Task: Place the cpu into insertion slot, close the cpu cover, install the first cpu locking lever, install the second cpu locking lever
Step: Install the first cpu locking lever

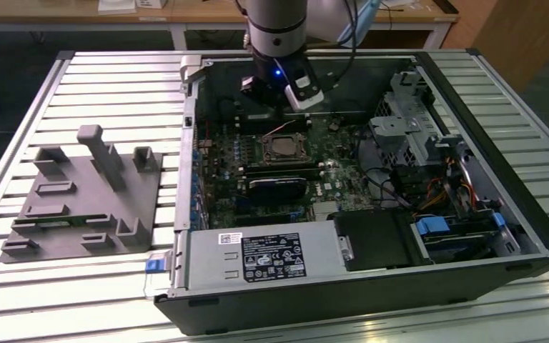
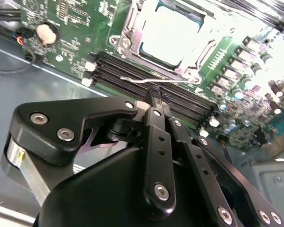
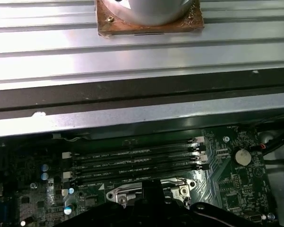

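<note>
Just short of the insertion slot [image 1: 284,148], my claw [image 2: 154,97] is pinched shut, holding nothing, its tip near the thin locking lever [image 2: 146,80]. The cpu [image 2: 170,35] sits seated under the cpu cover [image 2: 202,48]. If the tip slips off that wire, I reckon it could scrape the memory slots [image 2: 128,68].

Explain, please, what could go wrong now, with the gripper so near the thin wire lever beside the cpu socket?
1. The shut gripper has its tip at the thin locking lever, which juts out over the memory slots. If it slips off the wire, it may strike the slots.
2. The lever looks unlatched, so the cpu cover over the cpu may not be clamped. A sideways push could possibly lift it.
</note>
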Motion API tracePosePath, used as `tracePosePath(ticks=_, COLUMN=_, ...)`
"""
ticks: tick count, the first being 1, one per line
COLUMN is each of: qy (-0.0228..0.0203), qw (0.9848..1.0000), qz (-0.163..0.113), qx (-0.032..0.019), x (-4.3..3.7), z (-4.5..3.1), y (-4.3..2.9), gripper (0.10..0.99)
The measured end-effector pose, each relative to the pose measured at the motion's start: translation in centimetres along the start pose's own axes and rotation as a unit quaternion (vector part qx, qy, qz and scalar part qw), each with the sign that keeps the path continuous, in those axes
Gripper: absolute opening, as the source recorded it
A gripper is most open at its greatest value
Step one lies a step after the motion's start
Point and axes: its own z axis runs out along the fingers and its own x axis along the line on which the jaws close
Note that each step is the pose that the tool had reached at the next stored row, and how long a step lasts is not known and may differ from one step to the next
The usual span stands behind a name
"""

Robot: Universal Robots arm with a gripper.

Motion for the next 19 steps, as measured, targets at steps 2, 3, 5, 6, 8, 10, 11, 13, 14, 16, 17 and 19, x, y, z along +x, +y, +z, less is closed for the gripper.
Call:
tracePosePath(ticks=2, qy=-0.008, qw=1.0, qz=-0.001, qx=-0.0003, x=0.09, z=0.1, y=-0.03, gripper=0.106)
tracePosePath(ticks=3, qy=-0.0122, qw=0.9999, qz=-0.002, qx=-0.0005, x=0.13, z=0.16, y=-0.05, gripper=0.106)
tracePosePath(ticks=5, qy=-0.0197, qw=0.9998, qz=-0.002, qx=-0.0012, x=0.19, z=0.28, y=-0.09, gripper=0.106)
tracePosePath(ticks=6, qy=-0.023, qw=0.9997, qz=-0.002, qx=-0.0015, x=0.22, z=0.35, y=-0.11, gripper=0.106)
tracePosePath(ticks=8, qy=-0.0278, qw=0.9996, qz=-0.001, qx=-0.0022, x=0.24, z=0.53, y=-0.14, gripper=0.106)
tracePosePath(ticks=10, qy=-0.0305, qw=0.9995, qz=0.0, qx=-0.0022, x=0.27, z=0.74, y=-0.2, gripper=0.106)
tracePosePath(ticks=11, qy=-0.0316, qw=0.9995, qz=0.001, qx=-0.0022, x=0.29, z=0.85, y=-0.24, gripper=0.106)
tracePosePath(ticks=13, qy=-0.0338, qw=0.9994, qz=0.002, qx=-0.0022, x=0.31, z=1.07, y=-0.31, gripper=0.106)
tracePosePath(ticks=14, qy=-0.035, qw=0.9994, qz=0.003, qx=-0.0022, x=0.32, z=1.18, y=-0.34, gripper=0.106)
tracePosePath(ticks=16, qy=-0.0372, qw=0.9993, qz=0.004, qx=-0.0023, x=0.34, z=1.37, y=-0.39, gripper=0.106)
tracePosePath(ticks=17, qy=-0.0379, qw=0.9993, qz=0.005, qx=-0.0025, x=0.34, z=1.46, y=-0.41, gripper=0.106)
tracePosePath(ticks=19, qy=-0.0387, qw=0.9992, qz=0.006, qx=-0.0029, x=0.36, z=1.68, y=-0.46, gripper=0.106)
